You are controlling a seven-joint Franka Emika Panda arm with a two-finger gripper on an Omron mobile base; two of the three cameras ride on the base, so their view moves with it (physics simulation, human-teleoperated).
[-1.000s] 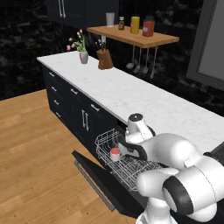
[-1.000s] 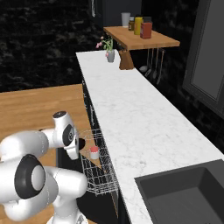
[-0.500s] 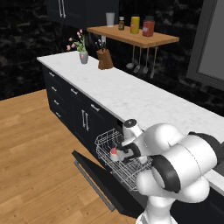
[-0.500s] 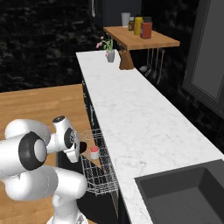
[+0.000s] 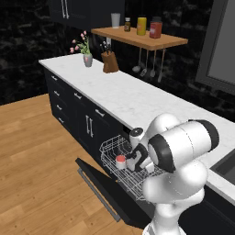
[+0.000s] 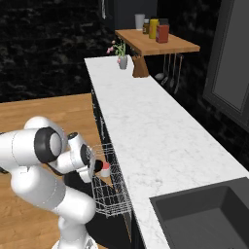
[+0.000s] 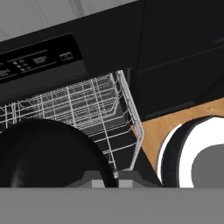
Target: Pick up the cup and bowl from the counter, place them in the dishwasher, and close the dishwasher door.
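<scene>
Two task pieces sit at the pulled-out white wire rack (image 5: 120, 160) of the black dishwasher (image 7: 48, 52). Leftmost lies the flat black dishwasher door (image 5: 108, 189), folded down with its silver bar handle toward the wooden floor. Next, the short grey-white cup with a red top (image 5: 120, 161) stands in the rack. Just right of it, the gripper (image 5: 133, 164) is closed tight on the rim of the shallow black bowl (image 7: 48, 153), held over the rack. Further right runs the long white marble-patterned counter (image 5: 137, 98), with a brown wooden shelf (image 5: 142, 39) above it.
</scene>
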